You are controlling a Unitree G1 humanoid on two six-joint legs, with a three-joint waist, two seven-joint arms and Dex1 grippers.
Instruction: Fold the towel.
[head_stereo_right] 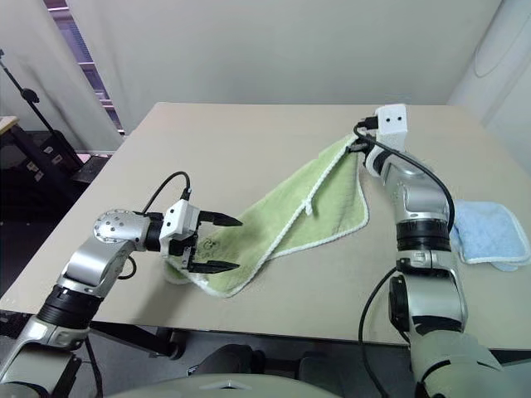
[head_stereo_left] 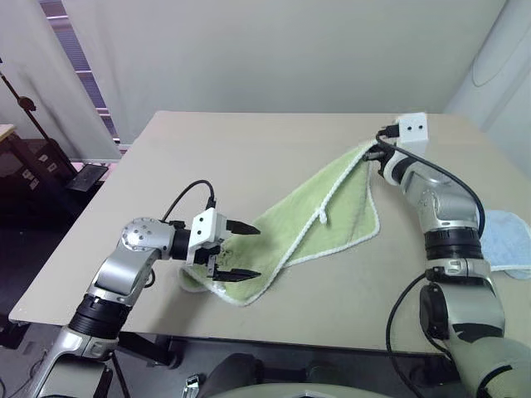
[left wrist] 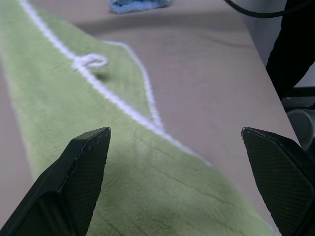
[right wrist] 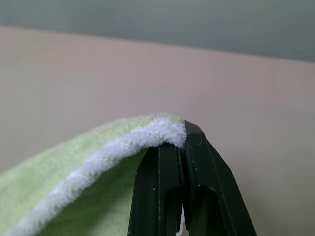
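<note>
The light green towel [head_stereo_left: 319, 217] with white piped edging stretches across the table from near its front edge up toward the far right. My right gripper [head_stereo_left: 371, 154] is shut on the towel's far corner [right wrist: 162, 132] and holds it lifted off the table. A small white loop [left wrist: 89, 61] shows on the edging partway along. My left gripper [head_stereo_left: 242, 250] stands wide open over the towel's near end [head_stereo_right: 217, 274], its black fingers [left wrist: 81, 169] apart with cloth below them and nothing between them.
A smaller light blue folded cloth [head_stereo_left: 508, 240] lies at the table's right edge beside my right arm. The beige table [head_stereo_left: 249, 149] runs bare toward the back. A dark stand and shelving [head_stereo_left: 33, 157] are off the table's left side.
</note>
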